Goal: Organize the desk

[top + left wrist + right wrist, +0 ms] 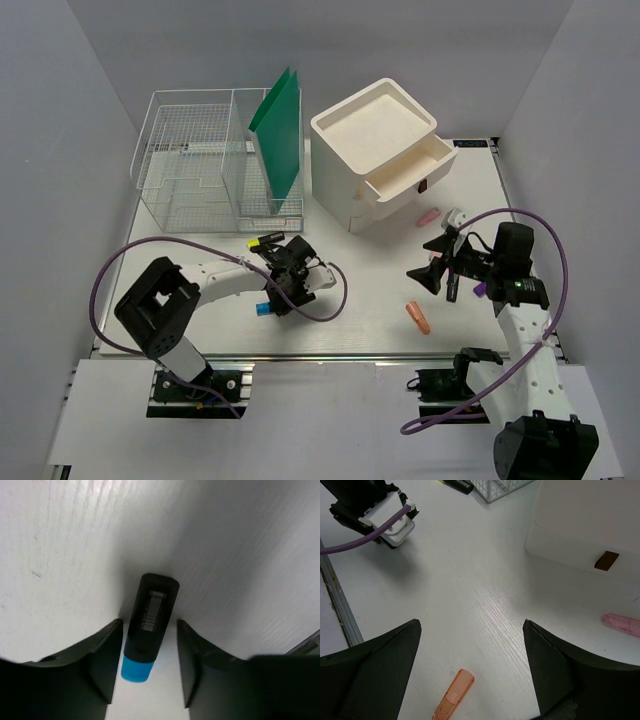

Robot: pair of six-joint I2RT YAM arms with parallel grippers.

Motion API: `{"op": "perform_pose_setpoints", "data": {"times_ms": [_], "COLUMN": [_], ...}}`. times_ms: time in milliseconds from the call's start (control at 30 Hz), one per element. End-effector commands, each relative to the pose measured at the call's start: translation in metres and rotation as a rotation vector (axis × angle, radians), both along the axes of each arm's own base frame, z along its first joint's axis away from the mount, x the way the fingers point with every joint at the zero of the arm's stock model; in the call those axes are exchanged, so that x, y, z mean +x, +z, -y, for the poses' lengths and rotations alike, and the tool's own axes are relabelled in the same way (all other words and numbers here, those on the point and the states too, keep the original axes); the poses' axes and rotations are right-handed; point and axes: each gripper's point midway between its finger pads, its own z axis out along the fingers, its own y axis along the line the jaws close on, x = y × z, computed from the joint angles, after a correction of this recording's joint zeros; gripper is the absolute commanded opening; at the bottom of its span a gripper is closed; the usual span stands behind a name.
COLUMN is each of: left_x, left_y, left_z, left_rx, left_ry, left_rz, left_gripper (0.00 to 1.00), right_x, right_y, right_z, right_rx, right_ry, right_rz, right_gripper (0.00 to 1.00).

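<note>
The desk [375, 275] is a large, flat, white rectangular top. It lies level and fills the middle of the scene from left to right. Its surface is matte, with a fine straight grain that shows in the close wrist views. A metal rail [330, 357] runs along its near long edge.

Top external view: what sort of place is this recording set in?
Probably a robot lab cell staged as an office desk. Plain grey partition walls box in a flat white rectangular tabletop, which carries desk props: a white wire-mesh file basket holding a green folder, and a white plastic drawer box.
</note>
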Motion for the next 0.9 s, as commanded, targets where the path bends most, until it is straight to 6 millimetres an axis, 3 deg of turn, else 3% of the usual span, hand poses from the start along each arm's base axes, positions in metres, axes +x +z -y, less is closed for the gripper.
{"op": "perform_pose_setpoints", "data": {"times_ms": [0, 167, 333, 433, 533, 567, 633, 667, 733, 867], "left_x": [0.001, -0.002, 0.01, 0.017, 0.024, 0.025, 0.029, 0.03, 0.037, 0.059], "left_y": [-0.008, -0.013, 0.015, 0.059, 0.121, 0.139, 0.193, 0.213, 0.269, 0.342], "left_z": [0.008, 0.008, 0.02, 0.048, 0.081, 0.088, 0.109, 0.115, 0.131, 0.16], "left_rx": [-0.024, -0.007, -0.07, -0.188, -0.401, -0.458, -0.633, -0.692, -0.847, -1.015], "left_ry": [-0.019, -0.014, 0.023, 0.025, 0.026, 0.022, -0.012, -0.028, -0.053, -0.091], "left_rz": [-0.053, -0.082, -0.023, 0.033, 0.084, 0.107, 0.179, 0.206, 0.295, 0.419], "left_gripper": [0.53, 0.38, 0.18, 0.09, 0.05, 0.04, 0.0, 0.0, 0.0, 0.0], "right_x": [-0.004, -0.005, -0.004, 0.001, 0.002, 0.003, 0.004, 0.005, 0.007, 0.011], "right_y": [0.006, 0.008, 0.009, 0.011, 0.011, 0.011, 0.011, 0.011, 0.01, 0.011], "right_z": [-0.002, -0.001, 0.001, 0.004, 0.006, 0.006, 0.006, 0.008, 0.01, 0.014], "right_rx": [0.018, 0.02, 0.02, 0.019, 0.024, 0.026, 0.026, 0.024, 0.02, 0.017], "right_ry": [0.028, 0.022, 0.011, -0.021, -0.032, -0.031, -0.034, -0.045, -0.058, -0.088], "right_rz": [0.03, 0.041, 0.044, 0.044, 0.038, 0.038, 0.029, 0.028, 0.021, 0.028], "right_gripper": [0.88, 0.88, 0.88, 0.85, 0.72, 0.55, 0.15, 0.0, 0.0, 0.0]}}
